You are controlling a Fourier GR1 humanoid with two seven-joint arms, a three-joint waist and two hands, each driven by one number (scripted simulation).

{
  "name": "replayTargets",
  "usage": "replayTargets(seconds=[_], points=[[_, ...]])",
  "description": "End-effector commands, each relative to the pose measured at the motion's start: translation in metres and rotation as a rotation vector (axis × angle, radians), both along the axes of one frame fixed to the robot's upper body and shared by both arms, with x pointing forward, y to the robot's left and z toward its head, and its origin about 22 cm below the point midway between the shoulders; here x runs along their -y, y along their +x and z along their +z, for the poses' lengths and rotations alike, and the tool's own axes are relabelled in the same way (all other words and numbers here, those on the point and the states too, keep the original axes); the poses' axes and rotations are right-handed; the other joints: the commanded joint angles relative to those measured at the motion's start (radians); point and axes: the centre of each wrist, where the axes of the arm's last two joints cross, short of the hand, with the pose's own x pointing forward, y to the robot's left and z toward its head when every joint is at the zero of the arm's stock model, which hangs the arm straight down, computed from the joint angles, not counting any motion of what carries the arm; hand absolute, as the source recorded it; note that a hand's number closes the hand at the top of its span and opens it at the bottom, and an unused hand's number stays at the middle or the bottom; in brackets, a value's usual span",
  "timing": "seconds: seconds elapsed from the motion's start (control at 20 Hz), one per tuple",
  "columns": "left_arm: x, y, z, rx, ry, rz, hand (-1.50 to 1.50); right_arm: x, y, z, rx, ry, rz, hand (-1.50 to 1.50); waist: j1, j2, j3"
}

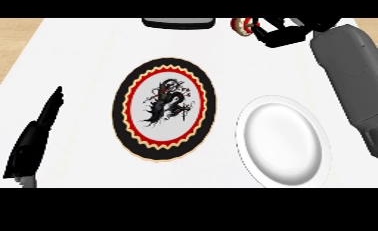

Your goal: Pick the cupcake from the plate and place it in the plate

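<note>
Two plates on the table [81, 55]: a patterned plate [165, 109] mid-table and a white plate [283, 140] near its front right edge, both bare. One cupcake [241, 25], gripped in the right hand [275, 31] at the far right edge; placing remains. Left hand [33, 140] rests flat, fingers straight, front left.

Bright, even light washed over the white tabletop [88, 55], leaving almost no cast shadows beneath anything on it. The plain white plate [283, 142] showed only soft grey shading inside its rim, without hard glare. Edges throughout looked slightly soft, and the round plates appeared stretched taller than wide. The grey right forearm [354, 80] carried gentle shading along its length.
</note>
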Motion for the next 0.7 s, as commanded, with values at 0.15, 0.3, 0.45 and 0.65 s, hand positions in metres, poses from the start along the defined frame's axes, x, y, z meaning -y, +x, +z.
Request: replayTargets(seconds=[0.15,0.3,0.45,0.65], points=[[-0.011,-0.006,0.006,-0.006,-0.014,0.046,0.00,-0.076,-0.004,0.005,-0.077,0.013,0.178,1.50,-0.032,-0.010,-0.001],[-0.004,-0.013,0.007,-0.010,-0.006,0.024,0.00,-0.114,-0.013,0.008,-0.111,0.010,0.192,1.50,-0.034,-0.012,-0.001],[-0.006,-0.025,-0.004,-0.020,-0.005,0.019,0.00,-0.148,-0.021,0.010,-0.133,0.010,0.182,1.50,-0.031,-0.012,-0.001],[0.004,-0.014,-0.011,-0.011,0.001,0.027,0.00,-0.192,-0.041,-0.014,-0.197,-0.079,0.205,1.50,-0.033,-0.010,-0.001]])
